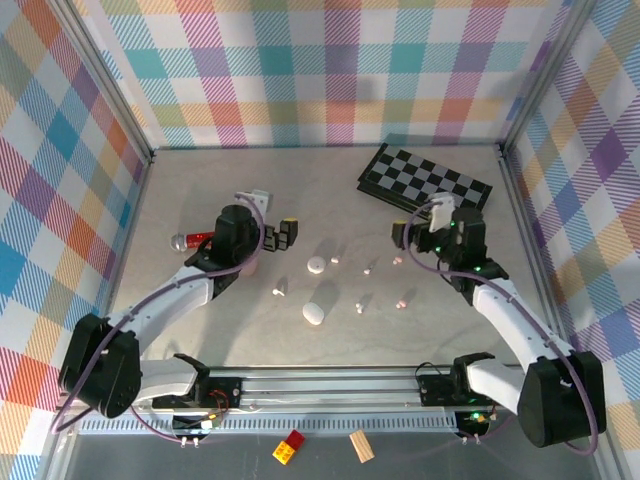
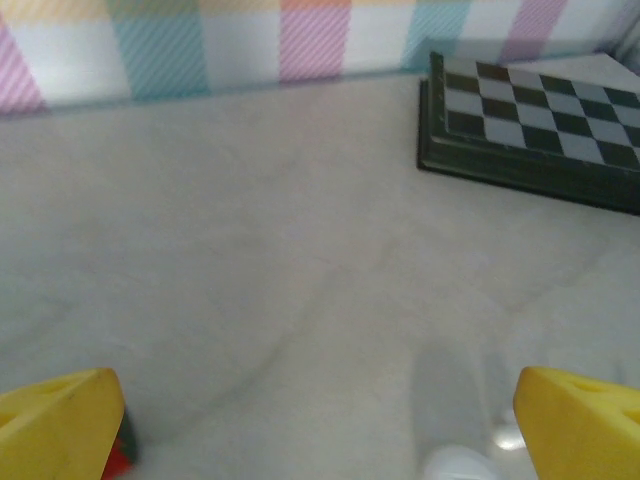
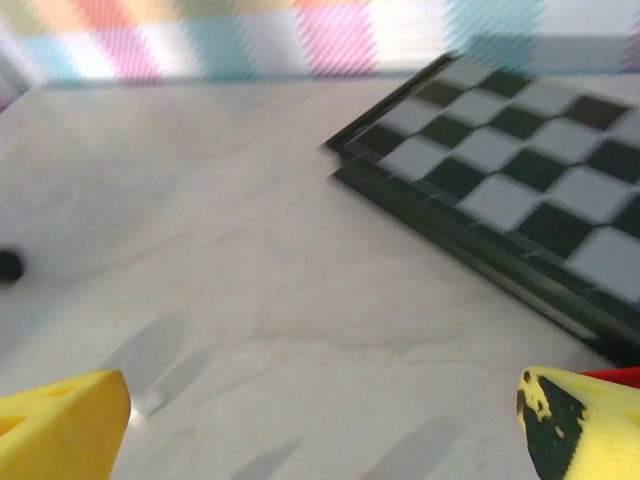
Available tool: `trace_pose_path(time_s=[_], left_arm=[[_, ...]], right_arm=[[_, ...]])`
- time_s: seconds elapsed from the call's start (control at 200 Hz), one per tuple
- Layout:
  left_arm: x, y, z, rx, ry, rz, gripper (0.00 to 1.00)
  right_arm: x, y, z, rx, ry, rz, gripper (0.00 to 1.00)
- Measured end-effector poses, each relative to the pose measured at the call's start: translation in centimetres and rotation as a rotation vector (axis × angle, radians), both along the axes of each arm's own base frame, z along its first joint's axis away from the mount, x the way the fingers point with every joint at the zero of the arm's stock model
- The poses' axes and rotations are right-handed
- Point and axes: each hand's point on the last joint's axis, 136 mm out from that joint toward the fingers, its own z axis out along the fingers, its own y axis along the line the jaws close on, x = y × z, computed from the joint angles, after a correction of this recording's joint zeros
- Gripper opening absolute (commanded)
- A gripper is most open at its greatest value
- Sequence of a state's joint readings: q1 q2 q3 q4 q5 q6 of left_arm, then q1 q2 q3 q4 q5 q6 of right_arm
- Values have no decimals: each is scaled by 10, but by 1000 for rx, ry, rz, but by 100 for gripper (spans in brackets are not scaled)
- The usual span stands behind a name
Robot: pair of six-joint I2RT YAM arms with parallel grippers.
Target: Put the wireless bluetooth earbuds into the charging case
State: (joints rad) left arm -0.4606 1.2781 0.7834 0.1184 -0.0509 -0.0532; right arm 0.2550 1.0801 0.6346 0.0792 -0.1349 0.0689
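Two white pebble-like charging cases lie mid-table, one point(image 1: 316, 265) behind the other point(image 1: 313, 313). Several tiny earbuds are scattered around them, among them one point(image 1: 280, 291) at the left, one point(image 1: 368, 270) in the middle and one point(image 1: 402, 302) at the right. My left gripper point(image 1: 288, 234) hovers open left of the cases; in the left wrist view its gripper point(image 2: 320, 430) has bare table between the yellow fingertips point(image 2: 60, 420), with a case point(image 2: 460, 465) and an earbud point(image 2: 508, 437) at the lower right. My right gripper point(image 1: 400, 234) stands open, holding nothing point(image 3: 320, 430).
A folded chessboard point(image 1: 425, 180) lies at the back right, close behind the right gripper point(image 3: 520, 170). A red and silver object point(image 1: 190, 239) lies left of the left arm. Plaid walls enclose the table.
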Motion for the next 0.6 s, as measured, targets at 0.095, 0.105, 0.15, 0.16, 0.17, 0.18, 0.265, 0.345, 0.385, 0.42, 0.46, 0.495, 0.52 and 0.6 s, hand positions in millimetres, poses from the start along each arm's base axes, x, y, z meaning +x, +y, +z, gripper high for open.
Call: trace_pose_path(time_s=[0.095, 0.105, 0.15, 0.16, 0.17, 0.18, 0.265, 0.345, 0.385, 0.42, 0.46, 0.495, 0.52, 0.6], left_arm=[[0, -7, -14, -40, 101, -4, 100], [0, -7, -15, -42, 109, -4, 100], [-1, -9, -24, -61, 157, -4, 100], [-1, -10, -25, -65, 166, -5, 100], [-1, -10, -28, -70, 179, -3, 100], [-2, -10, -29, -73, 187, -3, 100], [-1, -4, -45, -117, 267, 19, 100], [2, 9, -54, -158, 319, 62, 100], [4, 15, -56, -175, 334, 83, 100], [5, 19, -57, -191, 345, 100, 100], [6, 24, -57, -204, 352, 115, 100], [7, 27, -58, -215, 357, 128, 100], [7, 29, -59, -222, 362, 134, 100], [5, 32, -62, -234, 376, 146, 100]], right_arm=[[-18, 44, -11, -30, 15, 158, 99], [-20, 49, -12, -33, 17, 173, 99], [-27, 68, -22, -53, 39, 241, 99], [-28, 71, -25, -57, 45, 253, 99], [-29, 74, -27, -60, 50, 263, 99], [-31, 79, -30, -65, 57, 280, 99], [-39, 110, -51, -109, 106, 378, 99], [-40, 133, -65, -149, 132, 434, 99], [-39, 143, -71, -169, 141, 448, 99], [-35, 152, -75, -189, 147, 456, 99], [-31, 160, -79, -211, 148, 464, 99], [-27, 167, -82, -231, 151, 472, 99], [-25, 172, -84, -245, 152, 480, 99], [-19, 186, -91, -285, 158, 504, 100]])
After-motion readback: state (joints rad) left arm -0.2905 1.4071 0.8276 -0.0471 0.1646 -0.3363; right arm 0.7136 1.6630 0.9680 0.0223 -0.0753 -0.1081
